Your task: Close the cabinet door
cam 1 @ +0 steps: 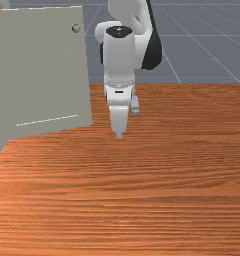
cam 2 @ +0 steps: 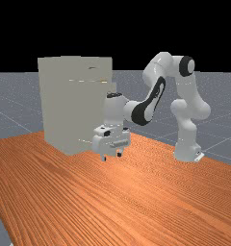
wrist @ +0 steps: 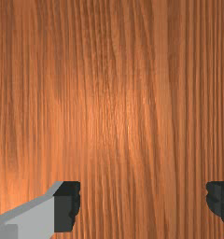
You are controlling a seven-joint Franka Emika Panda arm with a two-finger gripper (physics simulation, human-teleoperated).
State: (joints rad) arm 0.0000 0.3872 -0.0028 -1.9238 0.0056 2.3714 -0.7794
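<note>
In the front view the pale grey cabinet door [cam 1: 42, 75] stands swung out at the left, with a small round knob [cam 1: 76, 28] near its upper free corner. My gripper [cam 1: 119, 135] points down beside the door's free edge, to the front view's right of it and apart from it. The far view has the tall cabinet [cam 2: 64, 101] on the left and my gripper [cam 2: 111, 156] above the table in front of it. Wide apart, with only wood beneath them, the two dark fingertips show that my gripper [wrist: 143, 203] is open in the wrist view.
The wooden table [cam 1: 142, 200] extends under the hand and toward the front view's bottom. My arm's base [cam 2: 187, 153] stands at the far view's right. The door's lower edge is close to the tabletop.
</note>
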